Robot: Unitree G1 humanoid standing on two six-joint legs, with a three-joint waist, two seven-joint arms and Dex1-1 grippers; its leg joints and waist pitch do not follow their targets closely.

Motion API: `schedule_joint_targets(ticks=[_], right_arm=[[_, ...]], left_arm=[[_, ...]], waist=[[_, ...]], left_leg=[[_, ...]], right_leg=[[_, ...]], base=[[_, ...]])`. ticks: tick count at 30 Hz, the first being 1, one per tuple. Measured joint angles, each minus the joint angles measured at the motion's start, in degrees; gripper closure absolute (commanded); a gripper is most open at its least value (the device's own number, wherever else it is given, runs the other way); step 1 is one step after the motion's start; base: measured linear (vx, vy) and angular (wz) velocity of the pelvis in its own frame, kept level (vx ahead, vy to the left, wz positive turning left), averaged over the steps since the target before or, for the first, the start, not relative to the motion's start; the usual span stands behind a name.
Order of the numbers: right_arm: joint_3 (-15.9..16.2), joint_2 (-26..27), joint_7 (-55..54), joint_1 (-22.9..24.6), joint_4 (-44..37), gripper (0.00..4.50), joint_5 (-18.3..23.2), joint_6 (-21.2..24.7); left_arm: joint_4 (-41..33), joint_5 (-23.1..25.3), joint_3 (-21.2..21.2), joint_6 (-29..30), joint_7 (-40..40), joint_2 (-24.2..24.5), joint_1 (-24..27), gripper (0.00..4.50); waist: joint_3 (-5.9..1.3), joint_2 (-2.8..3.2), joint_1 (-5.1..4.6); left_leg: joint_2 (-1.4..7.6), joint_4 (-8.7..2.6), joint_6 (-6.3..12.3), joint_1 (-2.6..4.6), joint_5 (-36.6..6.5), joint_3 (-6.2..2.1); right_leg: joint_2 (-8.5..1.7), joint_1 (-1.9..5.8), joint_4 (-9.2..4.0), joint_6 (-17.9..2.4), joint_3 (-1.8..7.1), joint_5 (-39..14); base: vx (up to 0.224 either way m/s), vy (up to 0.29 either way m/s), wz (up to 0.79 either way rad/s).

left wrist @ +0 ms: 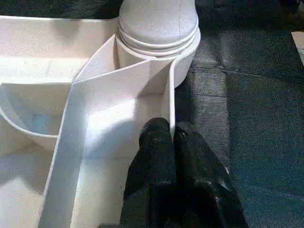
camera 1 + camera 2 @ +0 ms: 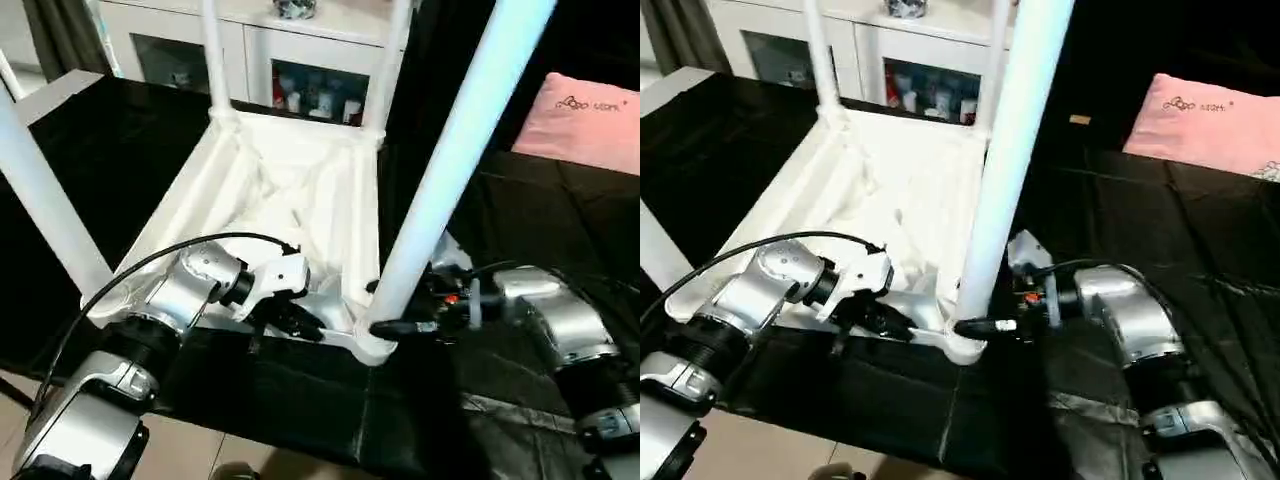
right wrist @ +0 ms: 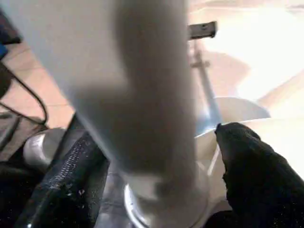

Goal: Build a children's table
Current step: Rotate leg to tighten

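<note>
The black-covered work surface (image 2: 520,220) spreads across the room in front of a white glass-door cabinet (image 2: 300,70), and on it the white tabletop (image 2: 290,200) lies upside down, its ribbed underside facing up. All four legs stand upright in the corner sockets: two far ones (image 2: 213,50) by the cabinet, one at the near left corner (image 2: 45,190), and the near right leg (image 2: 450,160) rising tall and close to the camera. A pink pillow (image 2: 585,120) lies on the black cover, well off to the right. The left gripper (image 1: 172,142) is pinched tight on the tabletop's thin near edge wall, just beside the near right socket (image 1: 156,42), one finger inside the wall and one outside. The right gripper (image 2: 400,327) reaches in at the foot of the near right leg, its two black fingers (image 3: 247,161) set either side of it; whether they press it, I cannot tell.
</note>
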Motion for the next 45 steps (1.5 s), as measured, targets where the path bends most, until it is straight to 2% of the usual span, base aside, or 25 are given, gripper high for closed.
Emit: schedule_joint_targets(ticks=[2, 4, 6, 13, 19, 22, 25, 29, 32, 35, 39, 41, 44, 45], right_arm=[[0.07, -0.17, 0.51, 0.0, 0.0, 1.22, 0.01, 0.13], [0.07, -0.32, 1.33, 0.0, 0.0, 1.22, 0.06, 0.24], [0.07, -0.34, 1.79, 0.01, 0.0, 1.57, 0.37, 0.83], [0.07, -0.34, 2.08, 0.01, -0.23, 2.1, 0.9, 1.96], [-0.2, -0.23, 0.68, 0.5, -1.67, 2.31, 0.93, 2.36], [-2.31, 0.94, -3.51, 1.74, -3.54, 2.35, 1.05, 3.77], [-4.41, 2.38, -9.43, 2.44, -4.78, 2.4, 1.0, 5.6], [-7.44, 6.02, -21.16, 2.55, -4.94, 2.46, -0.84, 7.52], [-10.29, 12.3, -36.67, 0.5, -3.93, 2.49, -4.47, 8.98], [-11.44, 16.52, -47.73, -1.69, -2.65, 2.52, -7.35, 9.53], [-12.68, 21.23, -58.38, -3.3, -2.07, 2.54, -9.5, 9.98], [-12.41, 22.72, -62.05, -4.27, -1.24, 2.54, -11.78, 9.37], [-12.39, 23.23, -62.79, -4.26, -1.24, 2.54, -11.88, 9.18], [-12.45, 23.31, -62.87, -4.26, -1.24, 2.02, -11.81, 9.19]], left_arm=[[0.0, 0.0, -0.05, -0.11, -0.16, 0.08, 0.0, 4.5], [0.0, 0.0, -0.11, -0.31, -0.17, 0.11, 0.01, 4.5], [0.0, 0.0, -0.15, -0.57, -0.17, 0.15, 0.01, 4.5], [0.0, -0.01, -0.18, -0.72, -0.16, -0.05, 0.01, 4.5], [-0.03, -0.16, 0.27, 0.54, 0.02, -0.42, 0.01, 4.5], [-0.03, -0.37, 1.74, 4.08, 2.55, -1.06, 0.01, 4.5], [-0.78, -0.38, 3.04, 8.57, 6.36, -1.98, 0.04, 4.5], [-1.62, 0.05, 4.84, 15.26, 14.83, -5.16, 0.04, 4.5], [-1.68, 1.25, 7.49, 20.93, 25.43, -9.85, -0.35, 4.5], [-0.62, 1.83, 9.57, 23.37, 33.32, -13.71, -1.12, 4.5], [0.27, 2.15, 10.76, 24.94, 39.3, -16.23, -2.14, 4.5], [0.26, 2.29, 10.82, 25.33, 41.44, -16.96, -2.34, 4.5], [0.05, 2.29, 10.94, 25.79, 41.64, -16.98, -2.34, 4.5], [0.03, 2.29, 10.98, 25.87, 41.64, -16.98, -2.34, 4.5]], waist=[[0.0, 0.0, 0.05], [0.0, 0.0, 0.11], [0.0, 0.0, 0.19], [0.0, 0.01, 0.5], [0.0, 0.01, 0.52], [0.0, 0.01, 0.4], [0.0, 0.01, -0.42], [0.01, -0.03, -2.96], [0.01, -0.03, -5.17], [-0.06, 0.1, -5.42], [-0.07, 0.12, -5.38], [-0.07, 0.12, -5.41], [-0.06, 0.14, -5.33], [-0.06, 0.14, -5.34]], left_leg=[[0.0, 0.0, 0.0, 0.0, 0.0, 0.0], [0.0, 0.01, 0.0, 0.0, 0.0, 0.0], [0.0, 0.0, 0.0, 0.0, 0.0, 0.0], [0.0, 0.0, 0.0, 0.01, 0.0, 0.0], [0.01, 0.03, -0.01, 0.05, 0.01, 0.0], [0.01, 0.09, -0.03, 0.12, 0.03, 0.0], [0.01, 0.13, -0.04, 0.21, 0.08, 0.0], [0.02, 0.11, -0.05, 0.28, 0.07, 0.12], [0.02, -0.01, -0.06, 0.16, 0.07, 0.17], [0.02, -0.17, -0.06, 0.17, 0.07, 0.14], [0.0, -0.27, -0.04, 0.06, 0.06, 0.14], [-0.02, -0.24, 0.04, 0.07, 0.02, 0.15], [-0.03, -0.27, 0.1, 0.09, 0.0, 0.15], [-0.03, -0.27, 0.1, 0.09, 0.0, 0.15]], right_leg=[[0.0, 0.0, 0.0, 0.01, 0.0, -0.01], [0.0, 0.0, 0.0, 0.02, 0.0, -0.01], [0.0, 0.0, 0.0, 0.02, 0.0, -0.01], [0.0, 0.0, 0.0, 0.01, 0.0, -0.01], [0.0, 0.0, 0.06, 0.02, 0.0, -0.01], [0.0, 0.01, 0.17, 0.27, 0.02, -0.15], [0.0, 0.06, 0.19, 0.3, 0.03, -0.15], [0.0, 0.08, 0.15, 0.32, 0.1, -0.12], [0.02, 0.0, 0.21, 0.32, 0.1, -0.12], [0.07, -0.04, 0.17, 0.32, 0.09, -0.12], [0.07, -0.09, 0.01, 0.3, 0.11, -0.12], [0.06, -0.1, -0.05, 0.03, 0.13, 0.04], [0.05, -0.1, -0.09, 0.03, 0.13, 0.02], [0.05, -0.1, -0.09, 0.03, 0.13, 0.02]], base=[[0.0, 0.0, 0.0], [0.0, 0.0, 0.0], [0.0, 0.0, 0.0], [0.0, 0.0, 0.0], [0.0, 0.0, 0.0], [0.0, 0.0, 0.0], [0.0, 0.0, 0.0], [0.0, 0.0, 0.0], [0.0, 0.0, 0.0], [0.0, 0.0, 0.0], [0.0, 0.0, 0.0], [0.0, 0.0, 0.0], [0.0, 0.0, 0.0], [0.0, 0.0, 0.0]])
